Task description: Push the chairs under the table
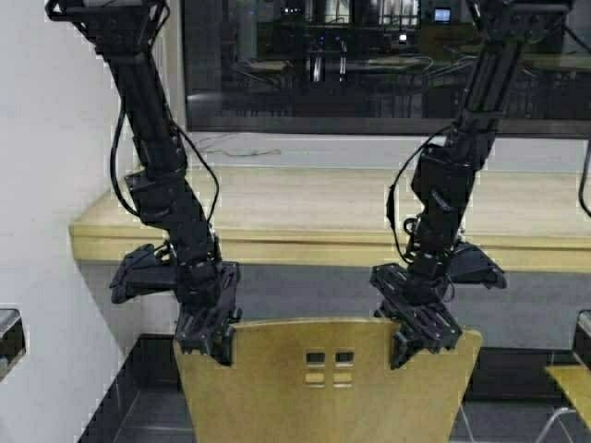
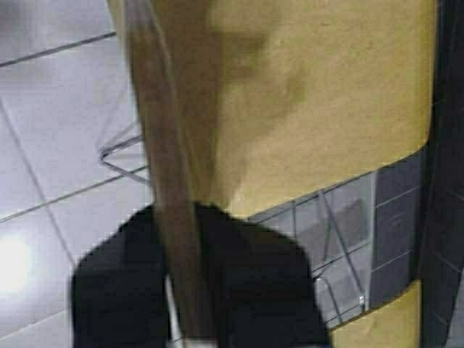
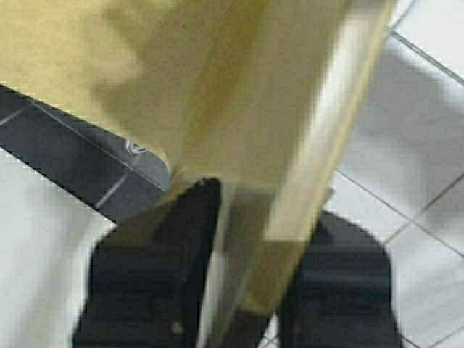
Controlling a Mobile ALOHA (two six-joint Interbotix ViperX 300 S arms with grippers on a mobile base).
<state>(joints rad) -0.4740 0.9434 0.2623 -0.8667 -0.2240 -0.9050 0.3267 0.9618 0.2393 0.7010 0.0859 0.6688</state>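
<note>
Both arms were down on the one chair (image 1: 328,383), right in the middle at the near edge of the high view, its curved yellow-tan backrest facing the robot with the four small square cutouts (image 1: 330,366) showing. The left gripper (image 1: 211,337) sat on the backrest's top left corner, and the left wrist view had the plywood edge (image 2: 170,217) running straight between the two dark fingers (image 2: 119,290), pinched from both sides. The right gripper (image 1: 417,334) was on the top right corner, and the right wrist view told the same story: the backrest edge (image 3: 312,188) clamped between its black fingers (image 3: 341,290). Beyond the chair ran the long pale tabletop (image 1: 305,208), its thick light-wood front edge (image 1: 295,247) crossing behind both wrists, with the backrest near that edge and lower in the picture. A sliver of a second yellow-tan chair (image 1: 568,378) peeked in at the far right. Grey floor tiles (image 2: 51,145) and thin chrome legs (image 2: 119,156) showed below.
</note>
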